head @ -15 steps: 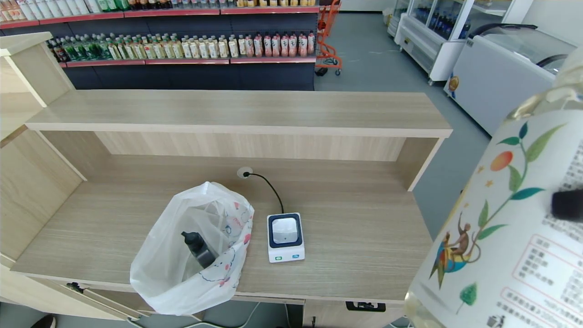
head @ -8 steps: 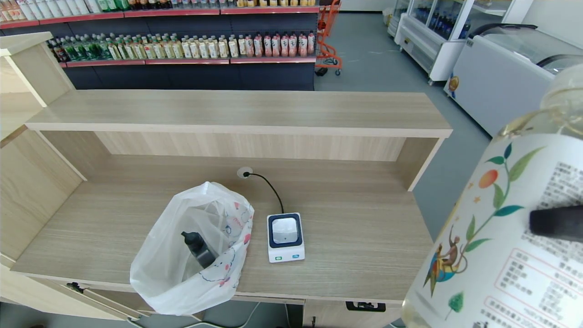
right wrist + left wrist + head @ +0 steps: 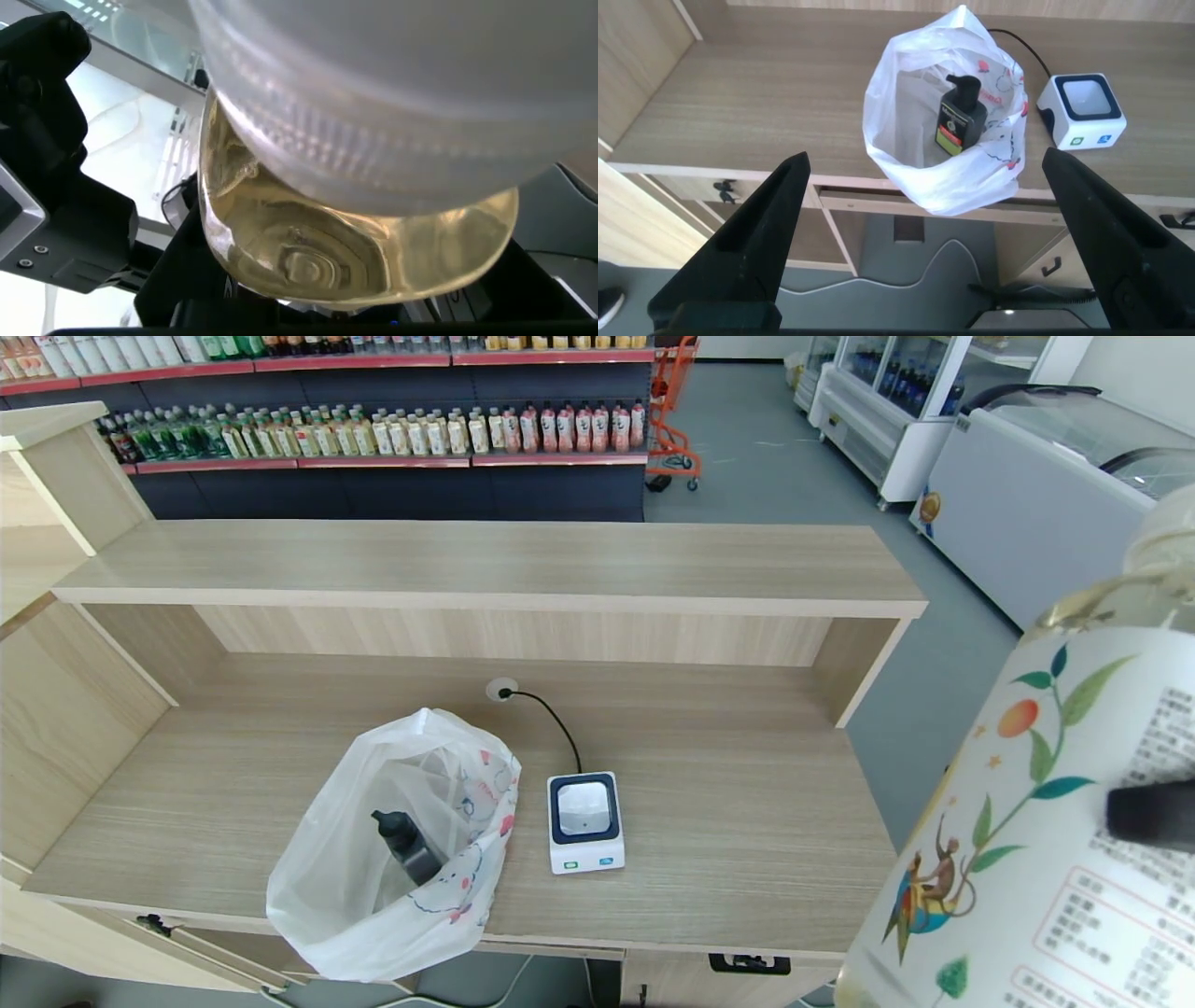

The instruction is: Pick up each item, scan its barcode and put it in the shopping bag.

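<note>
1. The clear plastic bottle of pale yellow liquid (image 3: pixel 1027 821), wrapped in a white label drawn with leaves, a fruit and a small monkey, hangs in the air off the right end of the counter. It is close to the head camera and tilted, with its pale cap uppermost.
2. The right gripper (image 3: pixel 346 313) is clamped on this bottle, and one black finger (image 3: pixel 1153 814) lies pressed across the label.
3. The small white box scanner with a dark glass window (image 3: pixel 584 821) sits on the light wood counter (image 3: pixel 728 803), well apart from the bottle. Its black cable (image 3: pixel 551 714) runs back to a round hole in the counter top.
4. Just beside the scanner, on its left, stands the translucent white plastic shopping bag with cartoon prints (image 3: pixel 327 896), its mouth open. Its lower part hangs over the counter's near edge.
5. A black pump bottle (image 3: pixel 408 847) leans inside the bag.
6. The left gripper (image 3: pixel 924 252) hovers in front of the counter's near edge, its two black fingers spread wide apart with nothing between them.
7. Behind the counter, red-edged shelves of drink bottles (image 3: pixel 373 429) line the back, and white chest freezers (image 3: pixel 1027 485) stand at the right.
</note>
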Available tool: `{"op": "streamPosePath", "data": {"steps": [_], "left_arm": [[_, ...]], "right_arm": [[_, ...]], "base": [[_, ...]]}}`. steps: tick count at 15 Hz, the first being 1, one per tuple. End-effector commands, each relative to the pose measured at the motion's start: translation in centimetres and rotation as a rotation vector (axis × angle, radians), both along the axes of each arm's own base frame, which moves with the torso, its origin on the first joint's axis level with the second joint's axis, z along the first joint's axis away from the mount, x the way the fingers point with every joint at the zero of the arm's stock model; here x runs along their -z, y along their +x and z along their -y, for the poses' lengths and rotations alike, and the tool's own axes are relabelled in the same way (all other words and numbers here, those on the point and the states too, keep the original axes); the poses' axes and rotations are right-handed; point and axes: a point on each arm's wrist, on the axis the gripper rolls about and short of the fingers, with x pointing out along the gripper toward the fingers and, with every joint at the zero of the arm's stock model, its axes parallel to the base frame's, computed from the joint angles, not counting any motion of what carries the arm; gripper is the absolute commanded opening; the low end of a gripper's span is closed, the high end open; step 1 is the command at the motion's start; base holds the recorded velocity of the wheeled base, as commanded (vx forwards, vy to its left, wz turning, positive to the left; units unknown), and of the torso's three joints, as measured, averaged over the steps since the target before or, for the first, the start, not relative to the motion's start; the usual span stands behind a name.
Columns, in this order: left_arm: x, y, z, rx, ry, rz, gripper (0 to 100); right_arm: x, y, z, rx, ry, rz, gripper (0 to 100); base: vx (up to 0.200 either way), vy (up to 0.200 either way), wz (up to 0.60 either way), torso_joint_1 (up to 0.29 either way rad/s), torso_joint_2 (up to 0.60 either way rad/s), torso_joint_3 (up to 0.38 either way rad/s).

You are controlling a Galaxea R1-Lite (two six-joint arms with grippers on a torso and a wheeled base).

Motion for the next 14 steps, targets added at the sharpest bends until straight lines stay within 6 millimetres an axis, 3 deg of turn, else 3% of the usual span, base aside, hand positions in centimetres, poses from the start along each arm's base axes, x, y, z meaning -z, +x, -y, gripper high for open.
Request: {"op": "streamPosePath", "data": {"steps": [1, 2, 4, 6, 11, 14], "left_arm": [[0.0, 0.0, 0.0, 0.0, 0.0, 0.0, 100], [0.0, 0.0, 0.0, 0.0, 0.0, 0.002, 100], [0.0, 0.0, 0.0, 0.0, 0.0, 0.0, 100], [0.0, 0.0, 0.0, 0.0, -0.001, 0.002, 100], [0.0, 0.0, 0.0, 0.0, 0.0, 0.0, 100], [0.0, 0.0, 0.0, 0.0, 0.0, 0.0, 100]], "right_arm": [[0.1, 0.1, 0.1, 0.011, -0.004, 0.019, 0], [0.5, 0.8, 0.1, 0.072, -0.034, 0.074, 0], [3.4, 4.1, -0.2, 0.379, -0.319, 0.371, 0], [6.0, 7.0, 1.9, 0.616, -0.684, 0.586, 0], [8.9, 7.1, 2.5, 0.652, -0.717, 0.771, 0], [9.6, 8.8, 4.2, 0.683, -0.904, 0.899, 0]], "base": [[0.0, 0.0, 0.0, 0.0, 0.0, 0.0], [0.0, 0.0, 0.0, 0.0, 0.0, 0.0], [0.0, 0.0, 0.0, 0.0, 0.0, 0.0], [0.0, 0.0, 0.0, 0.0, 0.0, 0.0], [0.0, 0.0, 0.0, 0.0, 0.0, 0.0], [0.0, 0.0, 0.0, 0.0, 0.0, 0.0]]}}
